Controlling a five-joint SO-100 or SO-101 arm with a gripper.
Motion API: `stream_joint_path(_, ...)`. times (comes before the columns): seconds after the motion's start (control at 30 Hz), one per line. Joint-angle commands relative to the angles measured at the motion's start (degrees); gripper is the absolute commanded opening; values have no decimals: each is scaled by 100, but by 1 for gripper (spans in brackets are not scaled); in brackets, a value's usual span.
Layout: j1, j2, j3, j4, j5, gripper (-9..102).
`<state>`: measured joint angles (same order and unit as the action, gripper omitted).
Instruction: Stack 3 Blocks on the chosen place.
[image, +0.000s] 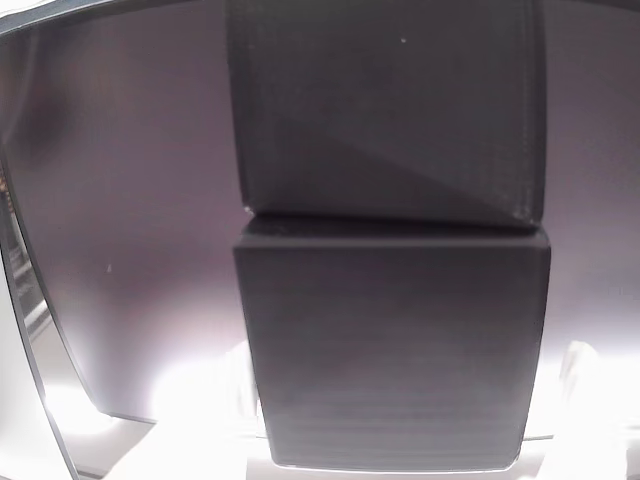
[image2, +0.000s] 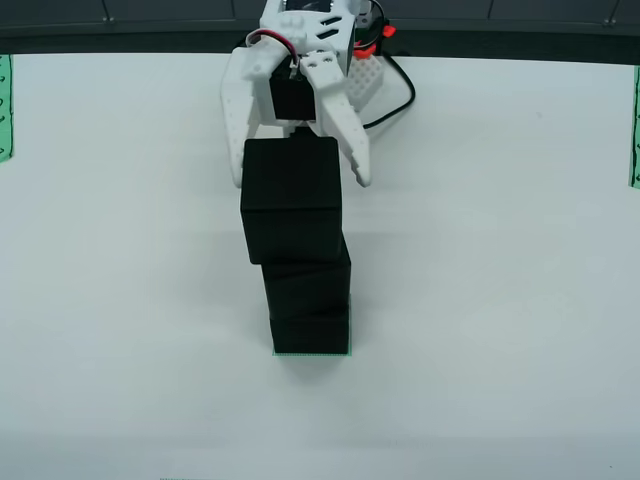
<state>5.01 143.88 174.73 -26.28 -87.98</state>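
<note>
In the view from above, three black blocks stand in one column on the white table: the top block (image2: 291, 200), the middle block (image2: 307, 280) and the bottom block (image2: 311, 333). A thin green edge of the chosen place (image2: 346, 353) shows under the bottom block. My white gripper (image2: 298, 182) is open, its fingers (image2: 233, 150) on either side of the top block's far end, with a gap on the right side. The view that rides on the gripper shows two black block faces very close, one (image: 390, 110) above the other (image: 390, 350), slightly twisted against each other.
The arm's base with a black cable (image2: 400, 85) sits at the table's far edge. Narrow green striped bands lie at the left edge (image2: 5, 105) and right edge (image2: 635, 130). White table (image2: 500, 300) spreads around the stack.
</note>
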Motion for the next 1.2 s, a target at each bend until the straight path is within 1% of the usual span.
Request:
stream_joint_path(0.0,88,149,18,-114,-18,36)
stream_joint_path(0.23,114,1213,527,-141,-18,38)
stream_joint_path(0.47,176,1969,650,-62,18,37)
stream_joint_path(0.5,176,2101,650,-18,53,36)
stream_joint_path(0.57,123,2417,659,158,141,29)
stream_joint_path(0.67,-53,3050,659,492,747,18)
stream_joint_path(0.8,-308,4131,650,1318,2127,2)
stream_joint_path(0.9,-352,4676,554,1986,3489,0)
stream_joint_path(1.0,-272,5247,360,3234,4790,0)
stream_joint_path(1.1,-211,5265,-53,4465,5757,0)
stream_joint_path(1.17,-202,5265,-281,5080,6407,0)
